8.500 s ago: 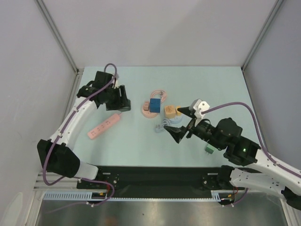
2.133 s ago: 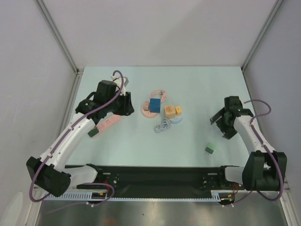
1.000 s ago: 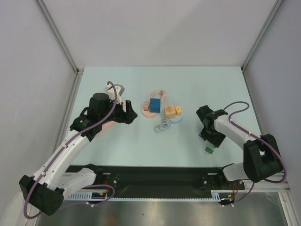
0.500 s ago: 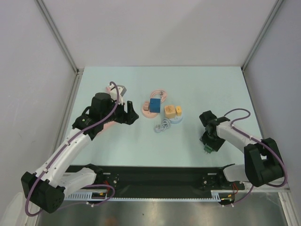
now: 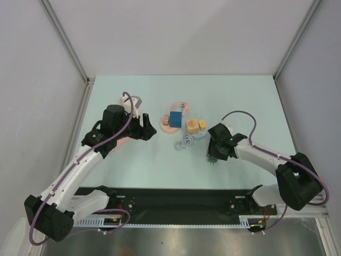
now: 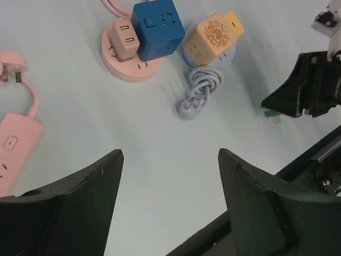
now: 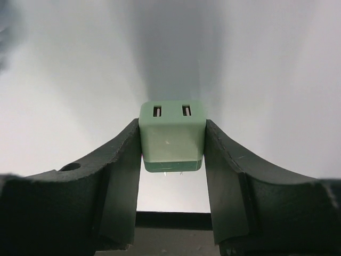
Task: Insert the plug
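My right gripper (image 7: 171,145) is shut on the green plug (image 7: 171,136), a small green block with two slots on its far face and two thin prongs on its near face. Both fingers press its sides. In the top view the green plug (image 5: 212,158) hangs under the right gripper (image 5: 216,152), just right of the table's middle. My left gripper (image 6: 170,156) is open and holds nothing, hovering over bare table left of the sockets. The left gripper (image 5: 146,128) hides most of a pink power strip (image 6: 13,154).
A pink round socket base (image 6: 133,72) carries a blue cube socket (image 6: 157,29). Beside it stands a yellow cube socket (image 6: 213,37) on a pale blue base. A coiled lavender cable (image 6: 200,93) with its plug lies in front. The strip's pink plug (image 6: 10,72) lies at far left.
The right gripper closed on the green plug at the near right and carried it leftwards toward the middle. The left arm has barely moved.
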You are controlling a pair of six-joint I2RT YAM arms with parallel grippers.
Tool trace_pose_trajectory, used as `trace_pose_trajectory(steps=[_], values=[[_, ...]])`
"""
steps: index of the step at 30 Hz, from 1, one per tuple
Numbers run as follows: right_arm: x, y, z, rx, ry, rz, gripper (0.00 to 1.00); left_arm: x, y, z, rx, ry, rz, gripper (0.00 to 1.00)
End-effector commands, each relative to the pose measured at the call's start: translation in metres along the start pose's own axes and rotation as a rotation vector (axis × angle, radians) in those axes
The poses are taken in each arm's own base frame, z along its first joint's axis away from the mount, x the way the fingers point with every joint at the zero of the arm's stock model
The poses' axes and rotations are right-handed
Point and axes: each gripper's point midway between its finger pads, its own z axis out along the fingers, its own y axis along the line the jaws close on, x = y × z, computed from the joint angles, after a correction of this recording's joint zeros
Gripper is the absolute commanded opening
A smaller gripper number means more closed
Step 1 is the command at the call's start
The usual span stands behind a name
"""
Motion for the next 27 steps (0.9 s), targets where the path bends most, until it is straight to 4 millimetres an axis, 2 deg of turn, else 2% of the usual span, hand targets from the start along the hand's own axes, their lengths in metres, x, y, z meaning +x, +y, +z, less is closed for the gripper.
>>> trace_pose_trajectory(steps=[1,3,5,6,7,8,10,14,16,17,20,21,23,24,25,27], values=[[-0.01,0.059,-0.004,-0.197,-0.037,-0.186,0.4,-0.002,0.006,0.005,0.002,-0.011,-0.08,0.76],[0.002,0.081,-0.005,-0.283,-0.003,-0.278,0.41,0.002,0.004,0.007,0.046,0.012,-0.109,0.76],[0.016,0.105,-0.005,-0.335,0.004,-0.453,0.42,0.003,0.003,0.008,0.072,0.02,-0.137,0.76],[0.021,0.109,-0.004,-0.322,0.013,-0.509,0.43,0.005,0.004,0.008,0.076,0.021,-0.146,0.76],[0.03,0.108,0.006,-0.292,0.036,-0.603,0.43,0.006,0.005,0.009,0.08,0.025,-0.153,0.76],[0.037,0.127,-0.001,-0.32,0.026,-0.681,0.44,0.006,0.006,0.009,0.083,0.026,-0.156,0.76],[0.051,0.129,0.007,-0.293,0.049,-0.783,0.46,0.009,0.005,0.011,0.092,0.039,-0.159,0.76],[0.072,0.15,0.002,-0.339,0.024,-0.943,0.52,0.016,0.004,0.014,0.111,0.066,-0.181,0.75],[0.074,0.154,0.0,-0.357,0.001,-0.956,0.58,0.022,0.002,0.016,0.13,0.085,-0.197,0.75],[0.074,0.156,-0.003,-0.365,-0.016,-0.96,0.69,0.023,0.001,0.016,0.133,0.086,-0.204,0.75],[0.075,0.158,-0.007,-0.39,-0.052,-0.964,0.9,0.027,0.0,0.016,0.141,0.091,-0.227,0.75],[0.073,0.158,-0.013,-0.405,-0.083,-0.966,0.94,0.027,0.0,0.016,0.142,0.089,-0.234,0.75],[0.072,0.157,-0.022,-0.437,-0.12,-0.955,0.95,0.027,-0.001,0.015,0.159,0.087,-0.258,0.75],[0.069,0.163,-0.028,-0.461,-0.146,-0.944,0.95,0.026,-0.001,0.015,0.163,0.083,-0.267,0.75],[0.075,0.154,-0.025,-0.459,-0.139,-0.947,0.95,0.025,-0.002,0.014,0.175,0.082,-0.275,0.75],[0.073,0.153,-0.031,-0.489,-0.176,-0.924,0.94,0.027,-0.005,0.013,0.216,0.085,-0.294,0.75]])
